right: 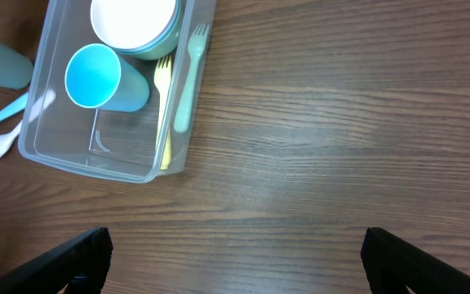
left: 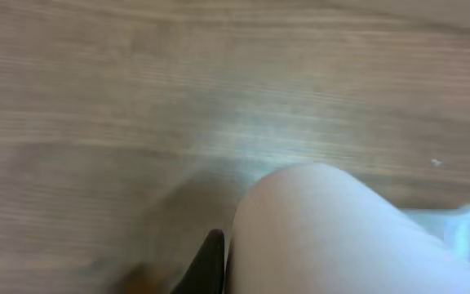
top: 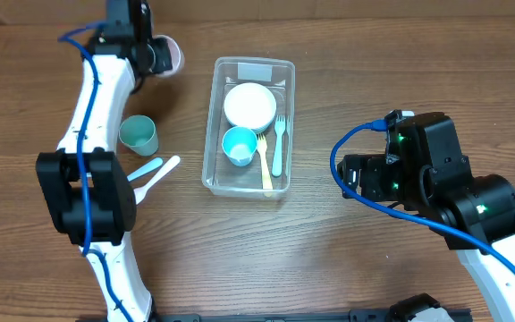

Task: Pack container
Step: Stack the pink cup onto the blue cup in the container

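"Where's the container [top: 220, 177] from where you stand?"

"Middle of the table [top: 374, 54], long side running straight away from the robot, labelled end farthest out. It has a white bowl [top: 250, 105], a teal cup [top: 240, 146] and two forks [top: 278, 143] in it."

"And the arms?"

"The left gripper [top: 157, 55] is out by the container's far left corner, jaws pinched nearly together. As best I can tell, they're nipping the wall of a pale cup [top: 172, 55]. Its own camera shows little but that cup hard against one dark finger [left: 210, 261]."

"So which way would it have to go?"

"To its right and a touch back towards the robot. The container lies near it on that side. I'd guess the spare room is at the near end, in front of the teal cup."

"The other arm?"

"The right gripper [right: 235, 241] hangs wide and empty off the container's other side, nearer the front end. For the far end the left looks closer, and it's the one carrying something."
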Available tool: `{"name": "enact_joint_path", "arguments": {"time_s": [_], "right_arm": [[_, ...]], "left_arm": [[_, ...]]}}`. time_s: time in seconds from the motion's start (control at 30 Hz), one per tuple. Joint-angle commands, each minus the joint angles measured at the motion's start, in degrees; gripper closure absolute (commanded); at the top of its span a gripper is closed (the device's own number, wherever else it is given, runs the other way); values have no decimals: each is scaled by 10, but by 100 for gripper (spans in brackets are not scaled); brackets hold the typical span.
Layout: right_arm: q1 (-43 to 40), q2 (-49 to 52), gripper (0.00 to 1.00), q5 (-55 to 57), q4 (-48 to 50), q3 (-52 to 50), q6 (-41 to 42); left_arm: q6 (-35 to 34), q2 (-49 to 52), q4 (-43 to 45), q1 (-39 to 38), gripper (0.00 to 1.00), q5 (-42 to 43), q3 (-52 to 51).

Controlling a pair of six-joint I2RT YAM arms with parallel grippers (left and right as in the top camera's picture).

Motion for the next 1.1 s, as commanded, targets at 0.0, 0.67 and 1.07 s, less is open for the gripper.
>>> {"name": "enact_joint_path", "arguments": {"time_s": [0.0,0.67,1.07], "right_arm": [[1,-2,0,6,3,2,0],[1,0,0,6,1,2,0],[1,0,0,6,1,2,0]], "left_arm": [[16,-98,-72,2,96,10,53],[9,-261,-71,-238,96,-79,-286],[-2,-218,26,-238,96,-79,-351]]}}
